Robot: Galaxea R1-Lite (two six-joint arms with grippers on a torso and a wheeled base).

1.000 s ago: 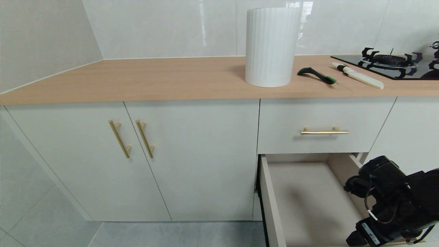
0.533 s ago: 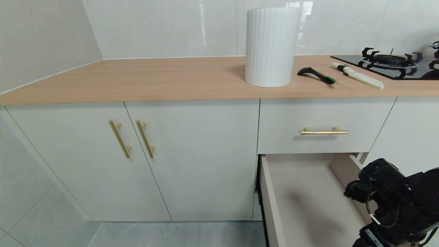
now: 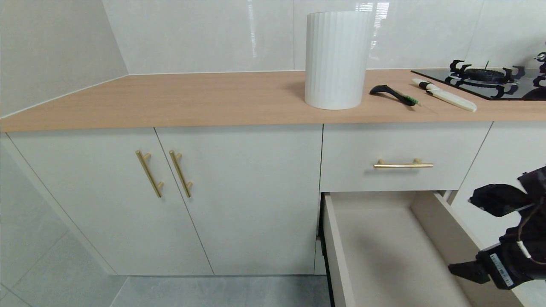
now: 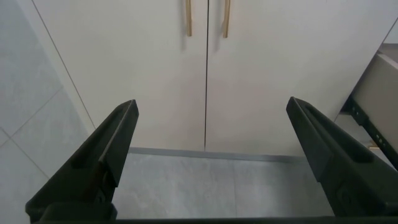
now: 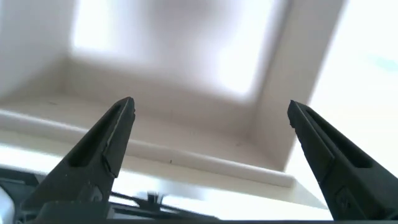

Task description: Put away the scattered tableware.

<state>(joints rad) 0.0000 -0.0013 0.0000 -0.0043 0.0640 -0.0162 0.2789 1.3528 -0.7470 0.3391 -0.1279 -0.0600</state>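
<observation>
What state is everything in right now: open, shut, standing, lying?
Lower drawer, pulled open, nothing seen inside.
Upper drawer, shut.
Cupboard doors, both shut.
White ribbed canister, upright on the counter.
Black-handled utensil, lying flat on the counter.
Knife, lying flat beside it, apart.
Left end effector, open, holding nothing.
Right end effector, open, holding nothing.
</observation>
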